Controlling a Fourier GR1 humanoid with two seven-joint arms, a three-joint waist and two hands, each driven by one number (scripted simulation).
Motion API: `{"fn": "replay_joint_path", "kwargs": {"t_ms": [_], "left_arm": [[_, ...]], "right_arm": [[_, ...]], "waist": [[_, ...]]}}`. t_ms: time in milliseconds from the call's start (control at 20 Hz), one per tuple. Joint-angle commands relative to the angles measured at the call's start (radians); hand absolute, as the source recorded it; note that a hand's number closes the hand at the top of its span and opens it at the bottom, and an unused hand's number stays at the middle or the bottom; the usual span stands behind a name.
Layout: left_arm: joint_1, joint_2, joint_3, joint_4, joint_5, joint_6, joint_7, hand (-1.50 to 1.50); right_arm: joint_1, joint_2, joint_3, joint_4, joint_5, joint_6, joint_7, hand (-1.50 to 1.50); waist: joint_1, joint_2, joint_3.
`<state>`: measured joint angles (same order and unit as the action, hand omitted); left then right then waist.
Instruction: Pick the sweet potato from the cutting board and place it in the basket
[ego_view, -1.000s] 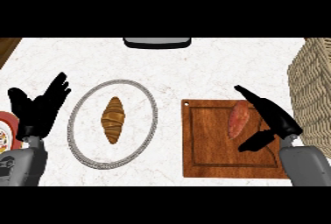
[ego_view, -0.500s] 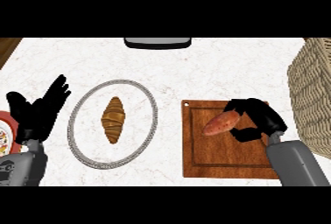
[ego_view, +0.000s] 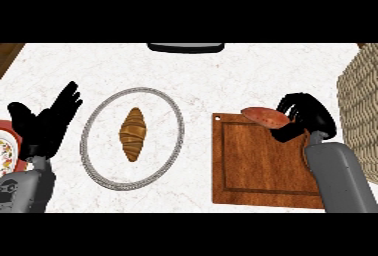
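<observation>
The reddish-brown sweet potato (ego_view: 265, 116) is held above the far edge of the wooden cutting board (ego_view: 258, 165). My right hand (ego_view: 305, 118) is shut on it, fingers curled round its right end. The woven basket (ego_view: 360, 107) stands at the right edge of the view, just right of that hand, only partly in view. My left hand (ego_view: 46, 122) rests open at the left, fingers up, beside the plate.
A round plate with a grey rim (ego_view: 94, 150) holds a croissant (ego_view: 133, 134) left of the board. A red and white object (ego_view: 6, 145) peeks in at the far left. A dark object (ego_view: 186, 47) sits at the counter's far edge.
My right hand closed on the sweet potato and lifted it from the board's middle toward the far edge and up. The left hand stayed still.
</observation>
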<state>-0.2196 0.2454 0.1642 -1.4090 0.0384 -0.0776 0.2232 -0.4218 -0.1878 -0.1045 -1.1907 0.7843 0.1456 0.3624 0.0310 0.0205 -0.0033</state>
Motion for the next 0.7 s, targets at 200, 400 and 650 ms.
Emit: {"fn": "replay_joint_path", "kwargs": {"t_ms": [200, 400, 650], "left_arm": [[-0.048, -0.008, -0.032, -0.017, -0.009, -0.013, -0.001, 0.0], [-0.064, -0.021, -0.055, -0.006, -0.002, -0.033, 0.004, 0.0], [-0.101, -0.032, -0.079, -0.01, -0.013, -0.031, 0.019, 0.0]], "right_arm": [[-0.228, 0.017, -0.248, 0.132, 0.101, -0.305, 0.511, 1.5], [-0.378, 0.005, -0.286, 0.145, 0.202, -0.532, 0.621, 1.5], [-0.514, -0.054, -0.269, 0.213, 0.398, -0.732, 0.673, 1.5]], "waist": [[0.077, 0.034, 0.001], [0.119, 0.043, 0.0], [0.15, 0.049, -0.001]]}}
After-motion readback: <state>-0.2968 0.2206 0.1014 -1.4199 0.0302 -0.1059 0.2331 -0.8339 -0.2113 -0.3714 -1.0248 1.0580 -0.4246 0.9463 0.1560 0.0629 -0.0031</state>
